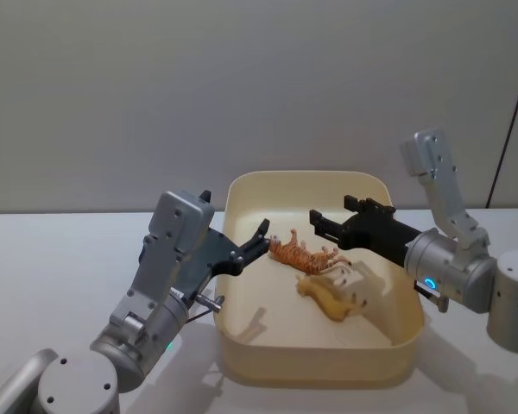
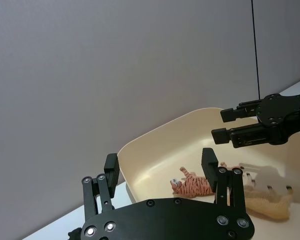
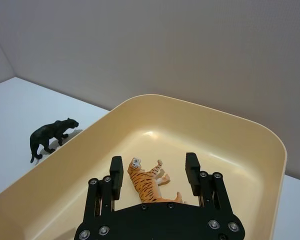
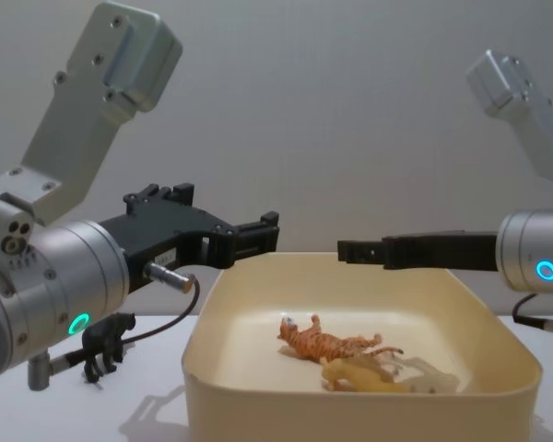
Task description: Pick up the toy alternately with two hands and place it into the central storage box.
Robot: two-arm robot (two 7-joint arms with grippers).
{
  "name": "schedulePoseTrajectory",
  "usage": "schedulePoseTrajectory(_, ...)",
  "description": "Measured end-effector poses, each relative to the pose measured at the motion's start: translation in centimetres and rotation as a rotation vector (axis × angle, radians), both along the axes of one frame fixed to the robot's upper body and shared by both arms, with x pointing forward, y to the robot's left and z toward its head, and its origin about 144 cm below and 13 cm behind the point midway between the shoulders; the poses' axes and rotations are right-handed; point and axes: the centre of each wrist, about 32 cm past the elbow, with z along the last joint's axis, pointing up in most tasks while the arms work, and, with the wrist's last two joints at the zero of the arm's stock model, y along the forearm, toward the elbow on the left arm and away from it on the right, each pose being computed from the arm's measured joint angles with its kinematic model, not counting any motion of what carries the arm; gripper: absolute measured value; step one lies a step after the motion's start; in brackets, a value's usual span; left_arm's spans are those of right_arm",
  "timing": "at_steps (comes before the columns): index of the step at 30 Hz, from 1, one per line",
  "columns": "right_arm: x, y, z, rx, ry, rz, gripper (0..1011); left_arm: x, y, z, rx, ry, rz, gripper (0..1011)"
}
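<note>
Surface: white table [image 1: 52, 259] before a grey wall [image 1: 242, 86].
Storage box [image 1: 311, 366]: cream tub, central; a toy tiger [image 1: 304, 253] and a tan toy animal [image 1: 328, 300] lay on their sides inside.
Outstanding toy: black panther [image 3: 51, 135], standing on the table outside the box, on the robot's left; long axis apparently front-to-back.
Left gripper [image 1: 261, 239]: wide, empty, at the box's left rim; judged nearer the panther.
Right gripper [image 1: 330, 211]: wide, empty, over the box, above the tiger.
</note>
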Motion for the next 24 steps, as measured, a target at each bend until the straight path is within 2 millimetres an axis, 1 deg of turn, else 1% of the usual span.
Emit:
schedulePoseTrajectory(1, 0.0, 0.0, 0.0, 0.0, 0.0, 0.0, 756, 0.0, 0.0, 0.0, 0.0, 0.0, 0.0, 1001)
schedulePoseTrajectory(3, -0.1, -0.3, 0.1, 0.0, -0.003, -0.004, 808, 0.0, 0.0, 0.0, 0.0, 0.0, 0.0, 1001)
schedulePoseTrajectory(4, -0.2, -0.5, 0.1, 0.0, -0.004, -0.008, 853, 0.0, 0.0, 0.0, 0.0, 0.0, 0.0, 1001)
schedulePoseTrajectory(6, -0.4, -0.8, 0.1, 0.001, -0.005, -0.018, 884, 0.0, 0.0, 0.0, 0.0, 0.0, 0.0, 1001)
schedulePoseTrajectory(7, -0.6, -1.3, 0.1, 0.0, -0.006, -0.029, 920, 0.0, 0.0, 0.0, 0.0, 0.0, 0.0, 1001)
schedulePoseTrajectory(8, -0.6, -1.3, 0.1, 0.0, -0.006, -0.029, 920, 0.0, 0.0, 0.0, 0.0, 0.0, 0.0, 1001)
schedulePoseTrajectory(9, -0.9, -1.7, 0.1, 0.002, -0.011, -0.042, 967, 0.0, 0.0, 0.0, 0.0, 0.0, 0.0, 1001)
schedulePoseTrajectory(11, -1.4, -2.6, 0.2, 0.003, -0.015, -0.065, 1001, 0.0, 0.0, 0.0, 0.0, 0.0, 0.0, 1001)
schedulePoseTrajectory(16, -2.5, -4.3, 0.3, 0.005, -0.025, -0.107, 1001, 0.0, 0.0, 0.0, 0.0, 0.0, 0.0, 1001)
schedulePoseTrajectory(24, -3.5, -5.6, 0.5, 0.003, -0.033, -0.141, 1001, 0.0, 0.0, 0.0, 0.0, 0.0, -0.003, 1001)
